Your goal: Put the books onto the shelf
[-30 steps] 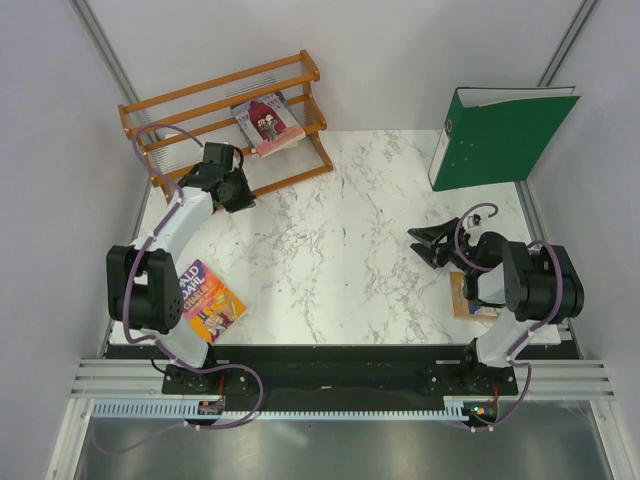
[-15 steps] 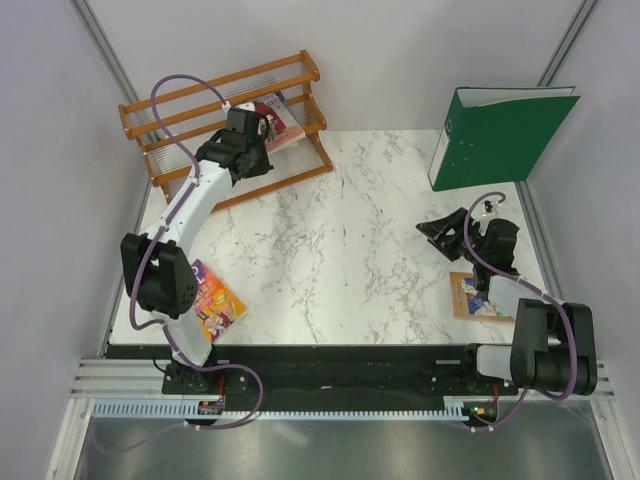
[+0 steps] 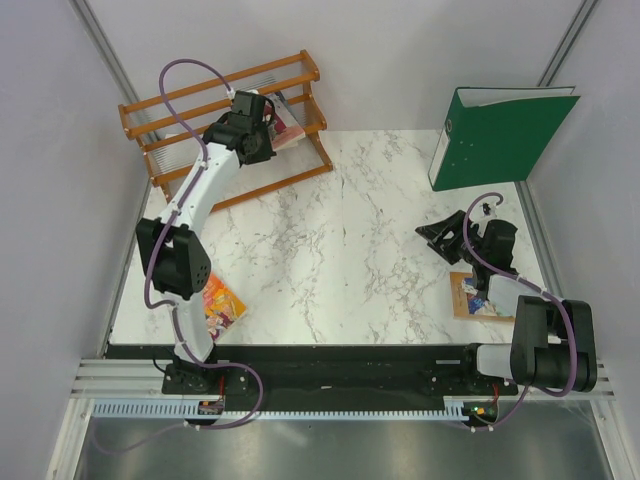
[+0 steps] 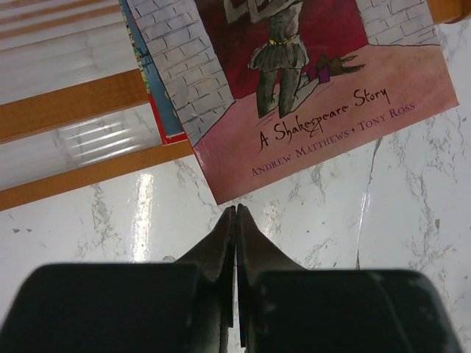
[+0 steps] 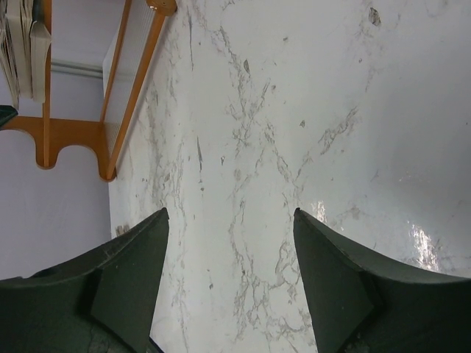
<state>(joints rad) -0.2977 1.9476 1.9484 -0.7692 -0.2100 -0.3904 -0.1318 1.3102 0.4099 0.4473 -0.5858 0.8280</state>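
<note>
Left pincer (image 4: 235, 211): jaws pressed fully together, nothing between them. It hovers at the shelf (image 3: 220, 85). The lower corner of the pink book (image 4: 316, 88) lies just ahead of its tips; contact cannot be confirmed. This book rests on the shelf slats with its lower part hanging over the counter (image 3: 340, 250). A second book with a red and blue edge (image 4: 158, 103) lies under it, ahead and to the left of the tips.

Right pincer (image 3: 440, 238): jaws spread wide, holding nothing, low over bare marble. The orange-brown book (image 3: 472, 297) lies flat on the counter behind this pincer, close to its arm. The green binder (image 3: 500, 135) stands well ahead of it, leaning on the wall.

The yellow-purple book (image 3: 222, 305) lies flat on the counter far behind the left pincer, partly hidden by that arm's base.
</note>
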